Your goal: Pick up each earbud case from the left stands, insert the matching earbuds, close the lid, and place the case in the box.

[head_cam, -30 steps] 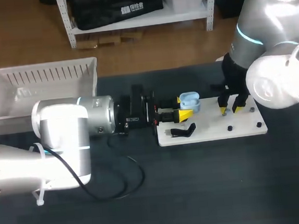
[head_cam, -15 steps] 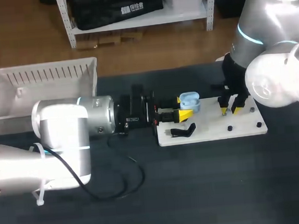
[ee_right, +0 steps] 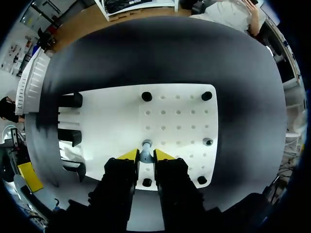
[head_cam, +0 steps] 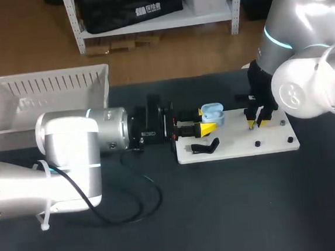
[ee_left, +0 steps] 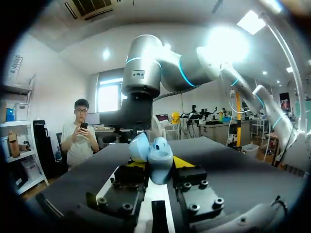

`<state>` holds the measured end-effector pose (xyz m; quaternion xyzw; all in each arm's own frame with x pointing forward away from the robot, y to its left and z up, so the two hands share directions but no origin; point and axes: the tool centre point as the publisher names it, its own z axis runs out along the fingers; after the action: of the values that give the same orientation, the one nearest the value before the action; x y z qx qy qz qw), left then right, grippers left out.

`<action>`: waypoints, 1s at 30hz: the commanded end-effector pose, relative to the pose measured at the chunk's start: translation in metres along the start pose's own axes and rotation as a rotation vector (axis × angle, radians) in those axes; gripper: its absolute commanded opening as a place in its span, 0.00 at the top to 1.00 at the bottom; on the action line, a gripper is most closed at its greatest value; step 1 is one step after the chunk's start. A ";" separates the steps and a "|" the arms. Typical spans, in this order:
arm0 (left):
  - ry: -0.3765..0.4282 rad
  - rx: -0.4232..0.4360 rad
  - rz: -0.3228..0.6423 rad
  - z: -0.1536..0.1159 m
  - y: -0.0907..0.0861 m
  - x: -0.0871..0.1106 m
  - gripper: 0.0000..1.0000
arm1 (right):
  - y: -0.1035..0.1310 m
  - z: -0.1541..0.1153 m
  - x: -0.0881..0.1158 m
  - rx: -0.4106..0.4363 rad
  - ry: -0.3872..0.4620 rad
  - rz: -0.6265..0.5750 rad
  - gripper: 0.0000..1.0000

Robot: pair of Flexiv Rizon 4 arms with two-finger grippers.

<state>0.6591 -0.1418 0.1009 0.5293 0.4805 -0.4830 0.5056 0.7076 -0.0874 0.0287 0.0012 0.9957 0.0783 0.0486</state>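
Note:
A light blue earbud case (head_cam: 212, 113) with its lid up is held level at the left end of the white board (head_cam: 274, 142), and my left gripper (head_cam: 203, 120) is shut on it. In the left wrist view the case (ee_left: 159, 154) sits between the yellow tips of that gripper (ee_left: 156, 168). My right gripper (head_cam: 254, 121) points down at the board's right half. In the right wrist view its tips (ee_right: 146, 155) press on both sides of a small grey-blue earbud (ee_right: 146, 147) standing on the board (ee_right: 180, 121).
Black stands (head_cam: 207, 147) line the board's left edge (ee_right: 71, 138), and small black pegs (ee_right: 146, 96) dot its right part. A white slatted box (head_cam: 42, 98) sits at the back left. A black cable (head_cam: 146, 199) lies on the dark table.
My right gripper's fingers have drawn together around the earbud on the board. The left arm and the case have stayed put.

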 end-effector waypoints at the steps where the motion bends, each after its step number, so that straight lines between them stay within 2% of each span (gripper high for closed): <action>1: 0.001 0.003 -0.001 0.000 0.001 0.000 1.00 | 0.000 0.000 -0.002 0.003 0.004 0.001 1.00; 7: 0.001 0.003 -0.001 0.000 0.001 0.000 1.00 | -0.001 -0.011 0.001 0.001 -0.003 0.005 1.00; 15: 0.001 0.003 -0.001 0.000 0.001 0.000 1.00 | -0.003 -0.043 0.008 0.009 -0.048 -0.011 1.00; 21: 0.001 0.003 -0.001 0.000 0.001 0.000 1.00 | -0.002 -0.084 0.011 0.036 -0.100 -0.031 1.00; 30: 0.001 0.003 -0.001 0.000 0.001 0.000 1.00 | 0.022 -0.160 0.015 0.116 -0.080 -0.035 1.00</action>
<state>0.6591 -0.1418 0.1009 0.5293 0.4806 -0.4830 0.5056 0.6866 -0.0946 0.1518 -0.0111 0.9952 0.0292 0.0929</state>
